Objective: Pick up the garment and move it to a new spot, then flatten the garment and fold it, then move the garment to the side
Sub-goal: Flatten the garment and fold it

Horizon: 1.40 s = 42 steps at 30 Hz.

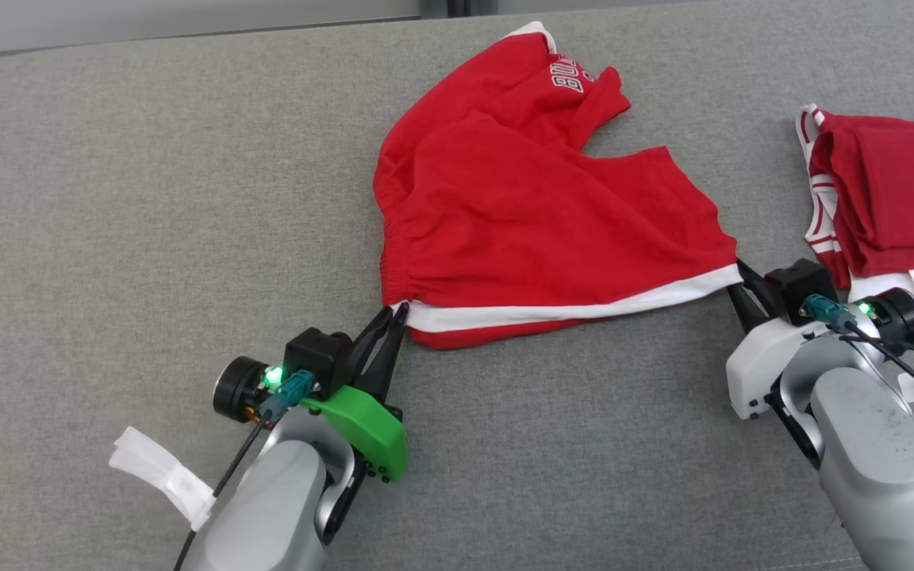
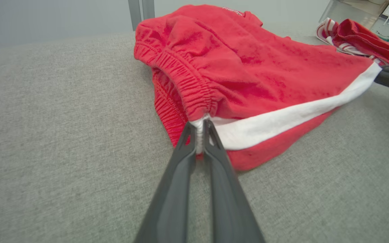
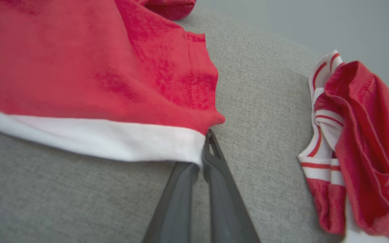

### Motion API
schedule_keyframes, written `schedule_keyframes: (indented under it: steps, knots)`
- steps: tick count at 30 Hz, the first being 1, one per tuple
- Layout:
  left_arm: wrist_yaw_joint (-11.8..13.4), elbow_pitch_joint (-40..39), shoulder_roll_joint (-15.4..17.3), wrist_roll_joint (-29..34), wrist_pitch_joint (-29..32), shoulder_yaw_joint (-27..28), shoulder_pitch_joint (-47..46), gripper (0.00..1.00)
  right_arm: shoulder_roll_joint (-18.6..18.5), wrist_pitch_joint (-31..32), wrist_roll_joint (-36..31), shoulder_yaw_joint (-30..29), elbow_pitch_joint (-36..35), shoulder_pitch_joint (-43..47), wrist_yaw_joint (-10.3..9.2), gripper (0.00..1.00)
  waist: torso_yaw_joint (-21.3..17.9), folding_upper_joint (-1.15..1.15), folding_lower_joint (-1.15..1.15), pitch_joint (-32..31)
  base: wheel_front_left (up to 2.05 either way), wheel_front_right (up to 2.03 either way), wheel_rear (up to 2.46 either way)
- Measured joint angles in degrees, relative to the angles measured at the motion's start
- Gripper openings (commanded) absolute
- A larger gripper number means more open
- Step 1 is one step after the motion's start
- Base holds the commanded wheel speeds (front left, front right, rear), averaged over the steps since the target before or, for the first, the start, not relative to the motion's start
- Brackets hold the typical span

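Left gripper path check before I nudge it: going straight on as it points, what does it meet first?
The red shorts: the left gripper is shut on their corner, so it would likely push into that cloth.

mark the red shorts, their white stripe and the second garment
red shorts [image 1: 536, 214], head view, middle of cloth
white stripe [image 1: 584, 307], head view, halfway along
second garment [image 1: 893, 198], head view, red top layer

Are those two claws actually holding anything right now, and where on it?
Yes, both pinch the red shorts: the left gripper at the waistband end of the white side stripe, the right gripper at its hem end.
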Motion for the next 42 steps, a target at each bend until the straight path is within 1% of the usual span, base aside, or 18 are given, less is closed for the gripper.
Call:
schedule_keyframes:
  steps: [5, 11, 14, 18, 22, 27, 30, 34, 38, 42]
  knots:
    - [0.0, -4.5, 0.3, 0.5, 0.0, 3.0, 0.9, 0.00, -0.4, -0.6, 0.4, 0.2, -1.7, -1.2, 0.00, 0.00, 0.3, 0.00, 0.00, -1.6, 0.00, 0.00, 0.00]
    - [-0.1, -12.3, 2.2, 1.8, 0.0, 6.4, -0.1, 0.00, -1.4, -1.1, 0.5, 1.1, -7.4, -4.8, 0.00, 0.00, 0.6, 0.00, 0.00, -4.3, 0.00, 0.00, 0.00]
    - [-0.1, -15.3, 3.8, 2.7, 0.0, 6.9, -2.3, 0.00, -2.0, -0.7, 0.5, 1.7, -11.1, -7.1, 0.00, 0.00, 0.6, 0.00, 0.00, -5.9, 0.00, 0.00, 0.00]
    - [-0.1, -17.7, 6.1, 2.7, 0.0, 8.1, -6.0, 0.00, -3.0, 1.2, 0.5, 2.6, -16.8, -9.8, 0.00, 0.00, 0.4, 0.00, 0.00, -8.3, 0.00, 0.00, 0.00]
    - [-0.1, -19.8, 7.9, 2.5, 0.7, 9.6, -9.9, 0.00, -3.9, 4.5, 0.5, 2.4, -22.9, -11.1, 0.00, 0.00, 0.1, 0.00, 0.00, -10.9, 0.00, 0.00, 0.00]
    - [0.5, -25.6, 9.1, 0.4, 5.0, 11.6, -11.9, 0.00, -4.7, 10.2, 0.6, 0.4, -32.4, -10.7, 0.00, 0.00, -0.3, 0.00, 0.00, -13.5, 0.00, 0.00, 0.00]
    - [1.4, -29.7, 10.5, 0.2, 7.7, 12.2, -11.9, 0.00, -4.9, 14.2, 0.7, -1.2, -38.0, -8.7, 0.00, 0.00, -0.5, 0.00, 0.00, -13.9, 0.00, 0.00, 0.00]
    - [1.8, -34.0, 11.6, -0.1, 11.6, 12.2, -11.7, 0.00, -5.1, 19.3, 1.5, -2.4, -43.8, -6.6, 0.00, 0.00, -0.5, 0.00, 0.00, -13.0, 0.00, 0.00, 0.00]
    - [1.3, -35.8, 12.4, -1.8, 16.0, 11.5, -12.3, 0.00, -5.5, 23.8, 3.5, -3.0, -46.6, -6.5, 0.00, 0.00, -0.5, 0.00, 0.00, -11.1, 0.00, 0.00, 0.00]
    - [0.7, -32.8, 13.3, -3.8, 18.9, 10.8, -17.9, 0.00, -6.8, 25.6, 6.5, -2.0, -44.5, -11.1, 0.00, 0.00, -0.5, 0.00, 0.00, -7.8, 0.00, 0.00, 0.00]
